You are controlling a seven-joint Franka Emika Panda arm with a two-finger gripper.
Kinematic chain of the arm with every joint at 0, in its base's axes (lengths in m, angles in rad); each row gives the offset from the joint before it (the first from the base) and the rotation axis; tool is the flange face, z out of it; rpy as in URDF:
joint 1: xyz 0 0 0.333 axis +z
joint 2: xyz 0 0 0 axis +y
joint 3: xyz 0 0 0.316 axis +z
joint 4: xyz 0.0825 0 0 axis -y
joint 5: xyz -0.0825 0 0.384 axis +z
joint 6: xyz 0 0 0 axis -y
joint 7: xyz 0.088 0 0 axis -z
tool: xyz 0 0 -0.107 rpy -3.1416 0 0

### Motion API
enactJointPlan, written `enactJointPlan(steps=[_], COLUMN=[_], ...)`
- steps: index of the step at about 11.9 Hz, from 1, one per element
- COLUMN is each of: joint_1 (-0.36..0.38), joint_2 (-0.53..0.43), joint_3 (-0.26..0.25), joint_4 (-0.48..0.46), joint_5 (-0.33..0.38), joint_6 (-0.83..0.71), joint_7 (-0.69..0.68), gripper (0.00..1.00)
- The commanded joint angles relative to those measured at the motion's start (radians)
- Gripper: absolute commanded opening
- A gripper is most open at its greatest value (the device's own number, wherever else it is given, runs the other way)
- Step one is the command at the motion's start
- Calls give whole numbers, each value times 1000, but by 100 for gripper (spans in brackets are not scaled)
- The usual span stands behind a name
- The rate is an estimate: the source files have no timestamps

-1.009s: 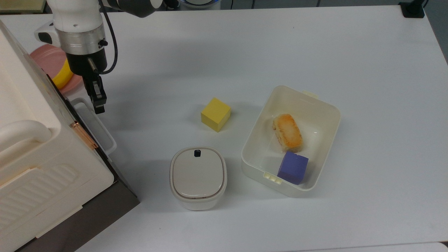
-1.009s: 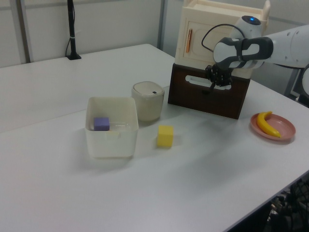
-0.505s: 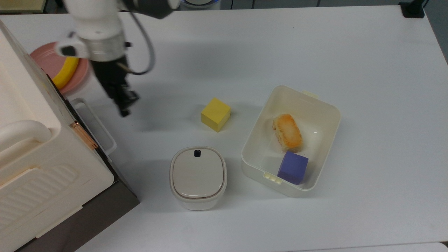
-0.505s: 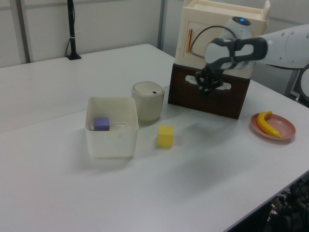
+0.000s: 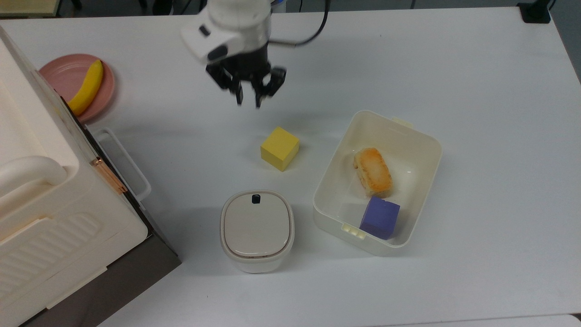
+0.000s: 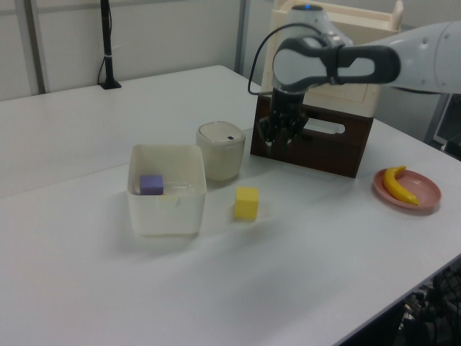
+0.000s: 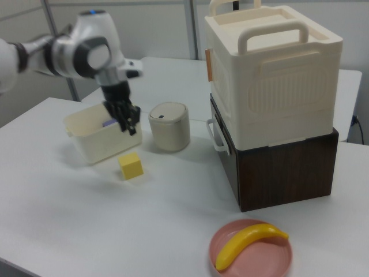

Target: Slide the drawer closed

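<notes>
The drawer (image 5: 119, 169) is seen pushed in flush, so the pincer (image 5: 248, 96) is held narrowly parted, empty, above the surface (image 5: 408, 59).

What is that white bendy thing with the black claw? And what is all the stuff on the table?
It is a robot arm, and the claw is its gripper, hanging open above the white table and holding nothing. One picture looks down from above; the other two look from the sides. On the table are a yellow cube, a lidded white pot, and a cream tub with bread and a purple cube inside. A banana lies on a pink plate. The drawer sits shut under the cream cabinet.
</notes>
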Motion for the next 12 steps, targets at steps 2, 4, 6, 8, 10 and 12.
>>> enactJointPlan(steps=[2, 4, 6, 8, 10, 12], joint_1=[-13, -36, -29, -30, -29, -30], joint_2=[-144, -180, -189, -188, -186, -188], joint_3=[52, 23, -52, -58, -58, -60], joint_4=[-23, -10, 23, 25, 25, 26], joint_5=[-114, -108, -32, 3, 7, 10], joint_6=[-164, -172, -174, -171, -168, -171], joint_7=[-58, -10, -18, -23, -23, -24], gripper=[100, 100, 100, 100, 100, 100])
